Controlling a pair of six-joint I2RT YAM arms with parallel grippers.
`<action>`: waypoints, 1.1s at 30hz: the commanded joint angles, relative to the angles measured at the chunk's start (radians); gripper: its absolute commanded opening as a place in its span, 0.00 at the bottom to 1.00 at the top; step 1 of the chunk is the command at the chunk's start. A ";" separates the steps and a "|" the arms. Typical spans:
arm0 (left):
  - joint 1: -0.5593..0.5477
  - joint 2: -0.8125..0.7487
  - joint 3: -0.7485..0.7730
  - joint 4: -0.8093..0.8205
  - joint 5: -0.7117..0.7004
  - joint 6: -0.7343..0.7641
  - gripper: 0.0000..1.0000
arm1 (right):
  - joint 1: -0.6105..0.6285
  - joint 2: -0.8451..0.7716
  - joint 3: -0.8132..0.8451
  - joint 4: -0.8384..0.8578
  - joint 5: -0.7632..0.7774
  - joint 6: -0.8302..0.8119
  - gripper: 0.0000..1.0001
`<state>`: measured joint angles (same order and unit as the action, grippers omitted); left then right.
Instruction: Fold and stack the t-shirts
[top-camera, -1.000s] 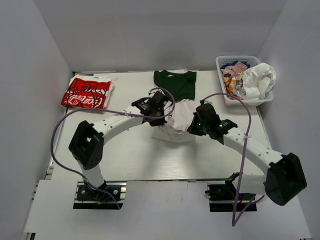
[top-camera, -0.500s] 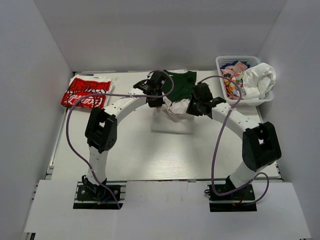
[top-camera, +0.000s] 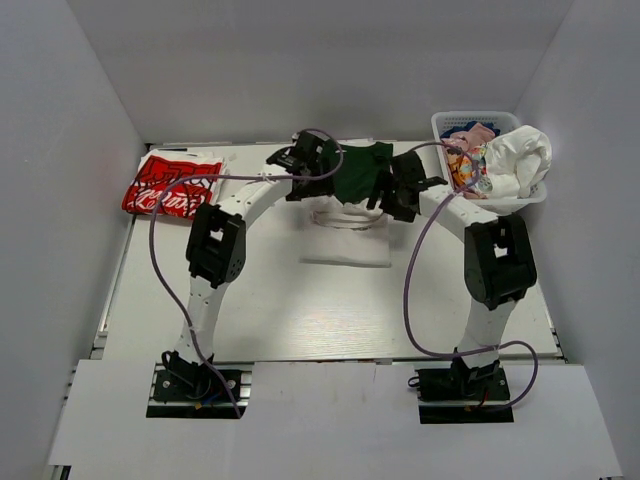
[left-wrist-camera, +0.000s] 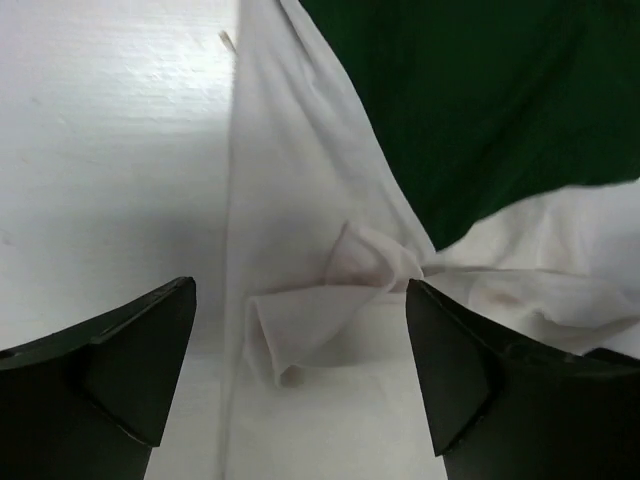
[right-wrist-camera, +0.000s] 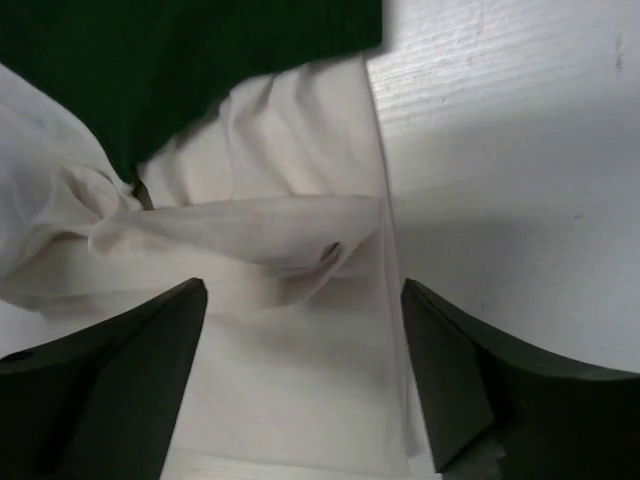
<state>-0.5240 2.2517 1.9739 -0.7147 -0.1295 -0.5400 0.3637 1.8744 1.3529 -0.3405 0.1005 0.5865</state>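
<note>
A white t-shirt (top-camera: 346, 243) lies folded in the middle of the table, its far edge against a dark green t-shirt (top-camera: 360, 172). Over that far edge my left gripper (top-camera: 316, 190) and right gripper (top-camera: 388, 203) hover, both open and holding nothing. The left wrist view shows a crumpled corner of the white t-shirt (left-wrist-camera: 300, 330) lying loose below the left gripper (left-wrist-camera: 300, 300), with the green t-shirt (left-wrist-camera: 470, 100) beyond. In the right wrist view, the right gripper (right-wrist-camera: 302, 290) stands over a folded lip of the white t-shirt (right-wrist-camera: 270, 235) beside the green t-shirt (right-wrist-camera: 150, 60).
A folded red-and-white t-shirt (top-camera: 172, 186) lies at the back left. A white lattice basket (top-camera: 447, 185) at the back right holds several bunched shirts, one white one (top-camera: 518, 160) hanging over its rim. White walls enclose the table.
Both arms swung the near edge of the white t-shirt up and toward the back, laying it over itself. Both grippers then opened and let the cloth go.
</note>
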 joint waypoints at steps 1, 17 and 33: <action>0.039 -0.030 0.092 -0.021 -0.025 0.034 0.98 | -0.011 -0.030 0.057 0.020 0.004 -0.043 0.91; 0.039 -0.693 -0.869 0.100 -0.044 -0.124 1.00 | 0.193 -0.078 -0.192 0.294 -0.294 -0.171 0.91; 0.039 -0.767 -0.971 0.069 -0.064 -0.135 1.00 | 0.173 0.233 0.150 0.385 0.014 -0.146 0.91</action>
<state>-0.4835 1.5295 0.9836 -0.6464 -0.1764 -0.6655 0.5598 2.0773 1.4086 -0.0013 -0.0193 0.4416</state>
